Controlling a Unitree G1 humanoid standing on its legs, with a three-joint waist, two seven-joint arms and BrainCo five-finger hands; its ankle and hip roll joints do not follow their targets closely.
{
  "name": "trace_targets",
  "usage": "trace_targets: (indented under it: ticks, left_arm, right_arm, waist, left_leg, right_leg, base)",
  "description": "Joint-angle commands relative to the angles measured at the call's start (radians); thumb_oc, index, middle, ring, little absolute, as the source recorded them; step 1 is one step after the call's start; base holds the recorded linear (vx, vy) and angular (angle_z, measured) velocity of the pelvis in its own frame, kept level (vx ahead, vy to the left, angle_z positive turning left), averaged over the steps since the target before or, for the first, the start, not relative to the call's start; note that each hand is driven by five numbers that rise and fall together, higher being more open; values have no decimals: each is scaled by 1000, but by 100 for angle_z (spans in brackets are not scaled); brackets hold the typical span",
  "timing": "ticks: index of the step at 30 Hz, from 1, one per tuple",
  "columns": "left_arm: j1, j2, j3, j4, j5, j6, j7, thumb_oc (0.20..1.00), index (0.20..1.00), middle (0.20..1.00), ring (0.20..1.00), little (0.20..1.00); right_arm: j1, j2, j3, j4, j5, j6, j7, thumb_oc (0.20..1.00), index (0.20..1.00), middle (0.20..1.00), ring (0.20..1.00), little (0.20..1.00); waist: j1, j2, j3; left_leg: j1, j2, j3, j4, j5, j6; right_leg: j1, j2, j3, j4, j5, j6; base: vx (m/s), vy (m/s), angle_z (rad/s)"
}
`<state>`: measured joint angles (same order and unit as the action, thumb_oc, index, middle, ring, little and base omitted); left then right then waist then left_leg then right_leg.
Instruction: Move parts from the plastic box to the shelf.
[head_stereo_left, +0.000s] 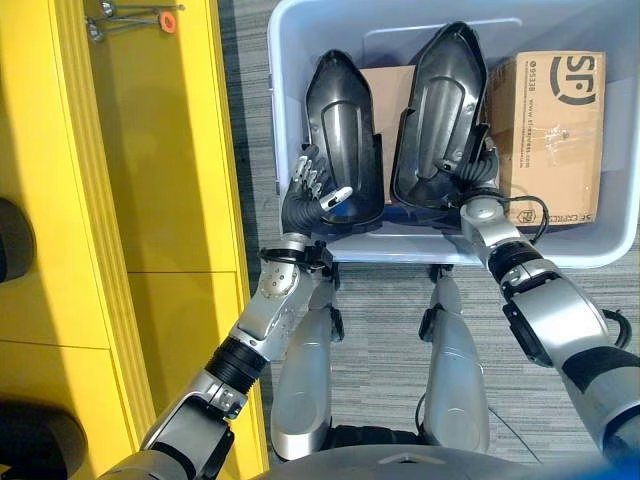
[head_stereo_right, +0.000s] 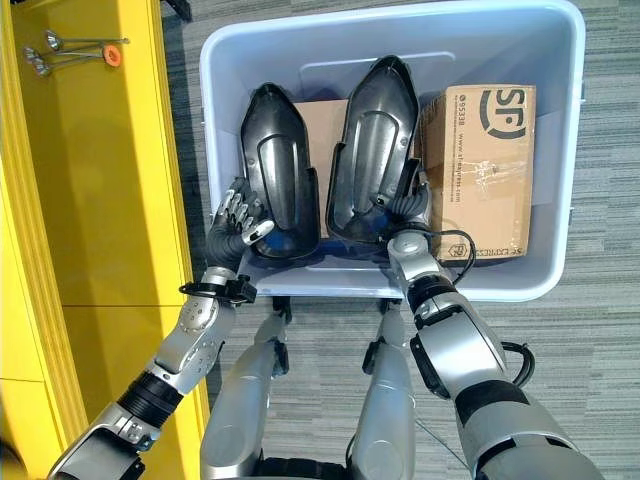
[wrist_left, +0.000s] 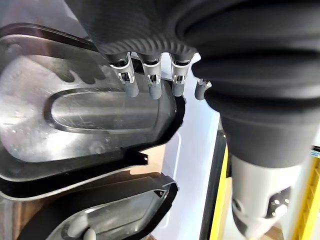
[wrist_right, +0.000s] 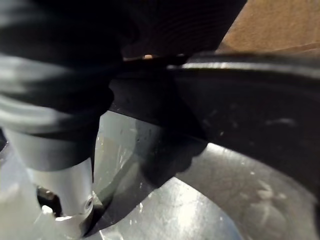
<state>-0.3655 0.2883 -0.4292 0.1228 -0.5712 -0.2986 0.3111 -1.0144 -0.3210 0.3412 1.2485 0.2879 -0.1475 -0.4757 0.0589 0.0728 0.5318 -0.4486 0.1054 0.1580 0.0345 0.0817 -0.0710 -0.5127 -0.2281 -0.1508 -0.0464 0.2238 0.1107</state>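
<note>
Two glossy black molded parts, left part and right part, standing side by side in the plastic box, likely light, stiff, slippery; best gripped by rims; left robot hand open at seven o'clock of the left part, right robot hand finger state untellable.

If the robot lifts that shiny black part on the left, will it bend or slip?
Probably stiff: the left black part looks like a moulded plastic shell holding its shape while leaning in the plastic box. Its glossy surface may be slippery. Being hollow, it is likely light. The left hand is at its edge.
</note>
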Motion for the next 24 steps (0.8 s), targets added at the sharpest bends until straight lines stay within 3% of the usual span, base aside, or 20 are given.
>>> trace_targets:
  ticks: [1,5,6,7,24]
  left_arm:
    - [-4,13,-22,-97,-2,-62,-17,1000,1000,1000,1000,1000]
    - [-2,5,-21,-99,2,-59,-18,1000,1000,1000,1000,1000]
    - [-3,5,-21,-97,3,-58,-18,1000,1000,1000,1000,1000]
    - [-3,7,-19,-98,2,-59,-20,1000,1000,1000,1000,1000]
    - [12,15,-5,-103,-10,-56,-30,1000,1000,1000,1000,1000]
  right_arm:
    - [16,-37,34,55,-42,31,-4,1000,1000,1000,1000,1000]
    - [38,-34,56,72,-111,51,-11,1000,1000,1000,1000,1000]
    - [40,-34,58,74,-114,56,-6,344,344,344,344,344]
    - [40,-34,67,77,-128,61,-3,200,200,200,200,200]
    - [39,-65,72,43,-181,67,-18,200,200,200,200,200]
  waist:
    - [21,54,-12]
    - [21,56,-12]
    - [21,55,-12]
    - [20,56,-12]
    - [2,37,-12]
  left_leg:
    - [-18,32,-20,33,-31,-24]
    - [-27,29,-23,33,-31,-23]
    - [-27,29,-23,31,-30,-22]
    - [-27,28,-23,29,-29,-22]
    - [16,30,-21,25,-38,-22]
  right_leg:
    - [-36,-16,8,118,-84,50]
    - [-43,-15,9,120,-85,48]
    - [-43,-15,9,119,-84,49]
    - [-43,-15,9,118,-84,48]
    - [-8,-16,13,116,-88,48]
  base:
    - [8,8,14]
    - [3,6,4]
    - [0,0,0]
    - [0,0,0]
    - [0,0,0]
